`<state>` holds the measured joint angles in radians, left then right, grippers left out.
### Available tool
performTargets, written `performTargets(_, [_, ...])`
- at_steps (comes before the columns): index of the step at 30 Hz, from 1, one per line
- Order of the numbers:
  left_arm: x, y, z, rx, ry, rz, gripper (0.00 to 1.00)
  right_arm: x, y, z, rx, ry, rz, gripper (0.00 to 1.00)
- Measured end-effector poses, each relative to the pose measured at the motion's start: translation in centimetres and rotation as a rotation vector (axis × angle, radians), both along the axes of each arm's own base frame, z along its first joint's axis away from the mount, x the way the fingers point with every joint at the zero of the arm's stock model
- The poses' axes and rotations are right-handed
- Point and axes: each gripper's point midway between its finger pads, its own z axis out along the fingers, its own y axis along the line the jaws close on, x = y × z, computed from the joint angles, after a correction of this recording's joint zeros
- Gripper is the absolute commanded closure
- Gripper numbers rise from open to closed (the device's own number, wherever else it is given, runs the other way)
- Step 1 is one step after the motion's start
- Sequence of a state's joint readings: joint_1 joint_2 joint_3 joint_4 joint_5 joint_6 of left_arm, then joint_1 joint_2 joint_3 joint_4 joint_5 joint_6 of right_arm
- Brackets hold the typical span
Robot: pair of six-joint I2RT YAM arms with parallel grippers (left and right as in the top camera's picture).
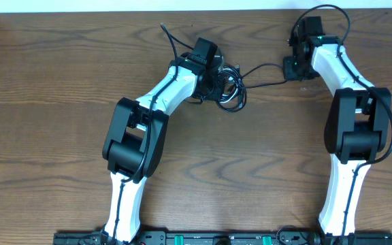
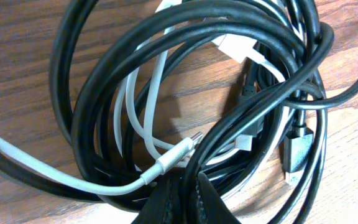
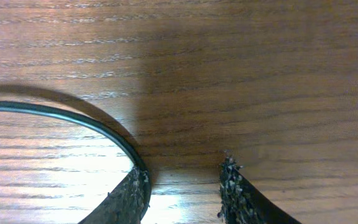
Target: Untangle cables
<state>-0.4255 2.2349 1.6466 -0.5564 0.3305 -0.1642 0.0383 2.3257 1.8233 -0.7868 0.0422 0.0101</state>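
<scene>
The cables lie in a tangle [image 1: 234, 95] at the back middle of the table. In the left wrist view, loops of black cable [image 2: 98, 81] wind over and under a white cable [image 2: 156, 81], whose plug [image 2: 174, 158] points into the middle. My left gripper [image 2: 183, 176] [image 1: 218, 80] is shut on one black strand at the near edge of the tangle. A black strand [image 1: 264, 67] runs right from the tangle to my right gripper [image 1: 292, 68]. That gripper [image 3: 184, 171] is open, low over the wood, and the black cable [image 3: 73, 116] rests against the inner side of its left finger [image 3: 132, 193].
The robot's own thicker black wires loop above the right arm [image 1: 332, 13] and stick up behind the left one [image 1: 170, 37]. The wooden table [image 1: 60, 82] reaches a white wall at the back. The arm bases stand at the front edge [image 1: 223, 238].
</scene>
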Motion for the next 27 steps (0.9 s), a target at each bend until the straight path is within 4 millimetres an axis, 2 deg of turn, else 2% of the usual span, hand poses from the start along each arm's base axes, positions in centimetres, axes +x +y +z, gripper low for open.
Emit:
performTargets(6, [0.0, 0.5, -0.2, 0.017, 0.004, 0.009, 0.91, 0.0, 1.0, 0.0, 0.141, 0.009, 0.01, 0.62])
performTargets(12, [-0.1, 0.7, -0.2, 0.023, 0.006, 0.011, 0.91, -0.6, -0.3, -0.2, 0.024, 0.033, -0.015, 0.6])
performTargets(15, [-0.1, 0.8, -0.2, 0.028, 0.008, 0.019, 0.91, -1.0, -1.6, -0.1, -0.048, 0.049, -0.036, 0.6])
performTargets(20, [-0.2, 1.0, -0.3, 0.047, 0.014, 0.038, 0.91, -1.4, -2.5, -0.1, -0.07, 0.062, -0.059, 0.6])
performTargets(22, [-0.3, 1.6, -0.4, 0.07, 0.024, 0.057, 0.91, -1.6, -4.3, 0.0, -0.108, 0.064, -0.098, 0.61])
performTargets(27, [0.2, 4.4, -0.5, 0.102, 0.056, 0.168, 0.91, -2.9, -13.0, 0.2, -0.16, 0.076, -0.29, 0.6])
